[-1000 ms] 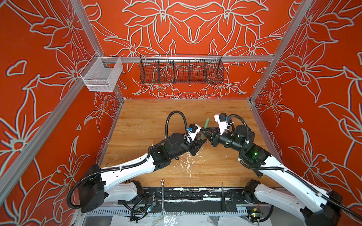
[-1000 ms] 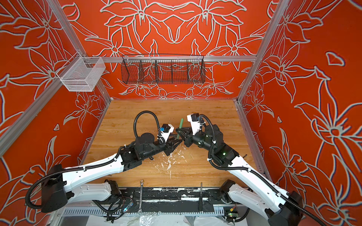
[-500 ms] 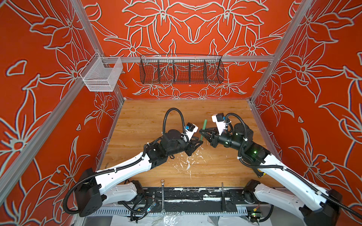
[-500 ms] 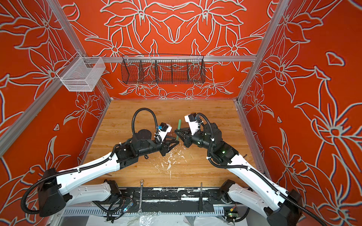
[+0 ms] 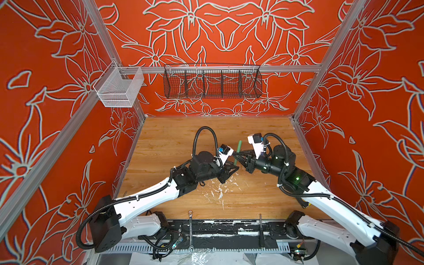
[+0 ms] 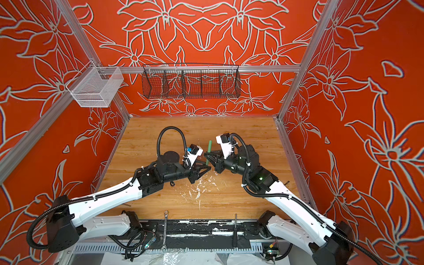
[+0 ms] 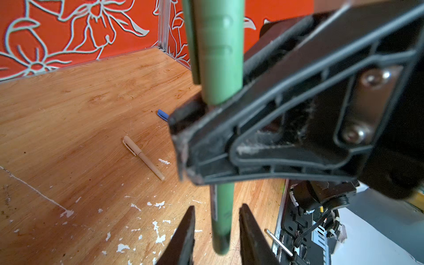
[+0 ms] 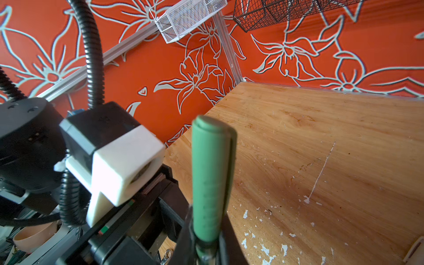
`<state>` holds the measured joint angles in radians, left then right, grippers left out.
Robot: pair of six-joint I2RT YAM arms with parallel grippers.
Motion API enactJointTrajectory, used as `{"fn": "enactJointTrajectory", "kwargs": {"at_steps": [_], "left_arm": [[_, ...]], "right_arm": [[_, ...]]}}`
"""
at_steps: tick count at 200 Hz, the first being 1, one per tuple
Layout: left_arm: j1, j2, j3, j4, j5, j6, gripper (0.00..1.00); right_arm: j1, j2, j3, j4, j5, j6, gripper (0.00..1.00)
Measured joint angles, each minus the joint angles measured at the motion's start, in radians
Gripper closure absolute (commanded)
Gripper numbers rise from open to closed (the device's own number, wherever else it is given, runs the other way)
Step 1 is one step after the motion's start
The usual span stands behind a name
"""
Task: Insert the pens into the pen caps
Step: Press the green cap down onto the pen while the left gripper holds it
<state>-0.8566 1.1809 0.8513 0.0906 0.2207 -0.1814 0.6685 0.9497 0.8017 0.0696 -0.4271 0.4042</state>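
white arm shells (image 5: 146, 199), blk joints (image 5: 202, 165), ribbed blk cables (image 8: 92, 57), green led (image 5: 297, 177).

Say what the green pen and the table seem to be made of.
The green pen: likely matte plastic, given its even colour, moulded ridges and dull sheen. The table: wood or wood-look laminate; grain streaks show, and the finish is smooth.

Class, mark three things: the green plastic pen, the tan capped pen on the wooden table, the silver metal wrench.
Green pen (image 8: 210, 183): right wrist view, cap side.
Tan pen (image 7: 144, 157): left wrist view, bare shaft.
Silver wrench (image 5: 191, 229): in a top view, shank.
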Motion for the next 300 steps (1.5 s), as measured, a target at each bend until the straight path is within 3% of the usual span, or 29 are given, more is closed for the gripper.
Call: {"fn": "enactJointTrajectory", "kwargs": {"at_steps": [22,64,82,123,162,213,300], "left_arm": [[0.001,0.0,0.0,0.0,-0.001,-0.003,0.78],[0.005,0.003,0.005,-0.001,0.0,-0.013,1.0],[0.007,0.003,0.005,0.0,0.001,-0.019,1.0],[0.01,0.025,0.011,-0.002,0.006,-0.023,1.0],[0.025,0.05,0.013,-0.013,0.014,-0.036,1.0],[0.025,0.049,0.002,-0.02,0.027,-0.046,1.0],[0.025,0.045,-0.016,-0.03,0.027,-0.046,1.0]], "right_arm": [[0.001,0.0,-0.005,0.012,-0.004,0.006,1.0],[0.0,0.0,-0.018,0.029,-0.003,0.021,1.0],[0.0,0.0,-0.02,0.033,-0.002,0.023,1.0],[0.0,-0.029,-0.019,-0.023,0.022,0.016,0.63],[-0.024,-0.103,0.045,-0.175,0.06,-0.018,0.51],[-0.097,-0.058,0.161,-0.235,0.104,-0.024,0.49],[-0.098,0.074,0.213,-0.262,0.105,-0.007,0.5]]}}
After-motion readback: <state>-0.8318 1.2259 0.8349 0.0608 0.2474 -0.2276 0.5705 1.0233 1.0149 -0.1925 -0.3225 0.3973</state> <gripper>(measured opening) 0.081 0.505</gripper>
